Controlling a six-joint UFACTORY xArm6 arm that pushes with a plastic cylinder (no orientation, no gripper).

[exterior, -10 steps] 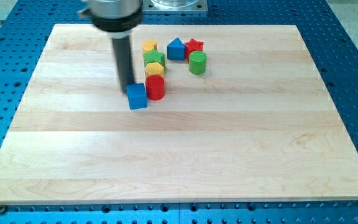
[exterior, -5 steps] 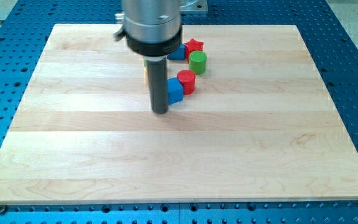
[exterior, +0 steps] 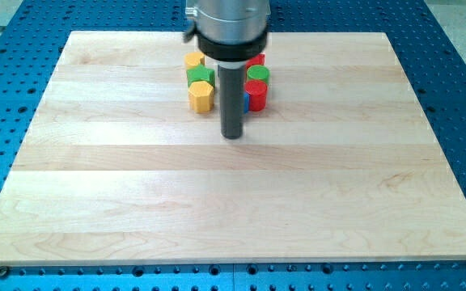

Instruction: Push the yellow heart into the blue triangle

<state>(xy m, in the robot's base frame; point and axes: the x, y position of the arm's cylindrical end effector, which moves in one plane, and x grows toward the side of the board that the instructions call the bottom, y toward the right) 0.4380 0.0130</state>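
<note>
My tip [exterior: 231, 136] rests on the board below the cluster of blocks, at the centre of the view's upper half. The yellow heart [exterior: 194, 60] lies at the cluster's top left, up and left of my tip and apart from it. A green block [exterior: 201, 75] and a yellow hexagon [exterior: 201, 95] lie just below the heart. The blue triangle is hidden behind the rod. A sliver of the blue cube [exterior: 245, 103] shows at the rod's right edge, beside the red cylinder [exterior: 256, 94].
A green cylinder [exterior: 258, 74] lies just above the red cylinder, and a red star [exterior: 256, 59] peeks out above it, partly hidden by the arm. The wooden board [exterior: 233, 202] sits on a blue perforated table.
My tip has swept from the view's left to the right. It has pushed the blue cube and red cylinder right and up, against the green cylinder. The rod now hides the blue triangle.
</note>
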